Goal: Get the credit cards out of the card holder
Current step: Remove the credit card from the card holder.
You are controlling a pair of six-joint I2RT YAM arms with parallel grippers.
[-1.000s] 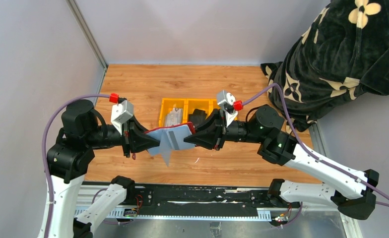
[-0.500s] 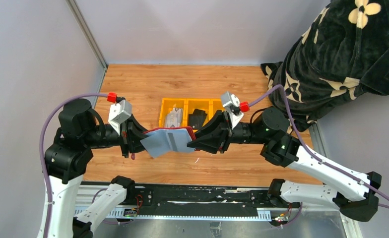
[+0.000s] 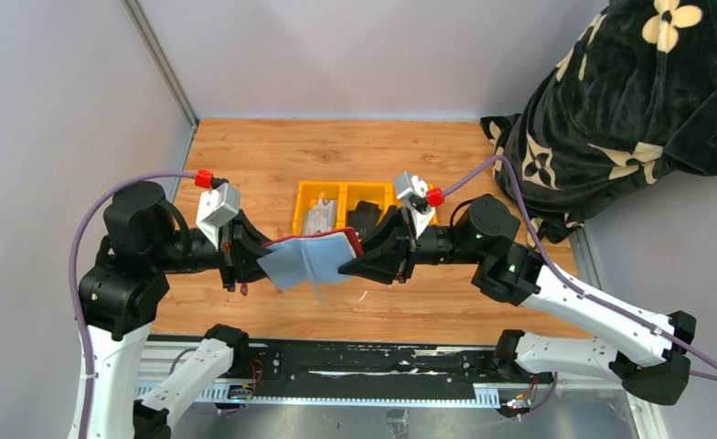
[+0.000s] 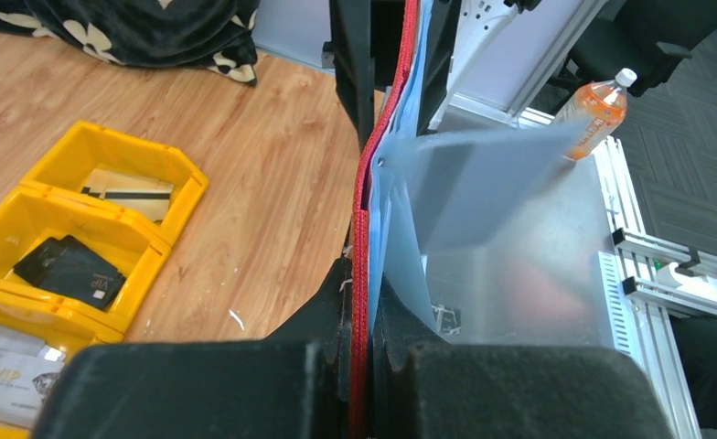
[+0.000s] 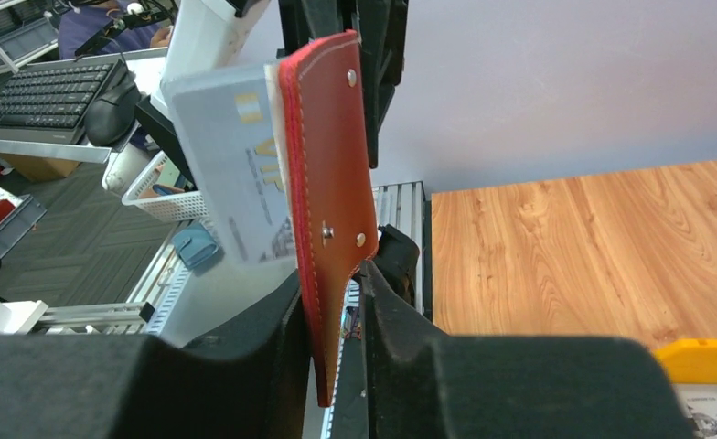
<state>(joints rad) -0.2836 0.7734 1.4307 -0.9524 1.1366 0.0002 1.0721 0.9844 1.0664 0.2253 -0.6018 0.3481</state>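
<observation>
left claw point(image 3: 245, 262) is clenched on the left edge of the holder point(image 3: 304, 256), just on the near-left side of the tray point(image 3: 298, 212). it's drifted a touch further left of the tray than a second ago, grip unchanged.

the holder itself hangs open in the air between both claws, just near of the tray and not touching it. what changed: a second ago a sleeve point(image 3: 316, 285) dangled down, half a second ago the whole thing was pulled flat, and now a sleeve is flopping down again. so you've basically been stretching and relaxing it, and nothing has come out in that time.

in the right wrist view a silvery card point(image 5: 231, 174) pokes out past the red cover, so i'd say that one is still inside and the job isn't finished. the tray already has cards in it, a black card point(image 4: 69, 270) in the middle bin and one in each bin beside it.

right claw point(image 3: 344, 265) is open around the holder's right flap, on the near side of the tray's middle. it's slid a bit lower and leftward again after pulling away. with only the left claw holding the holder, my guess is you'll need the right to pinch that card.
</observation>
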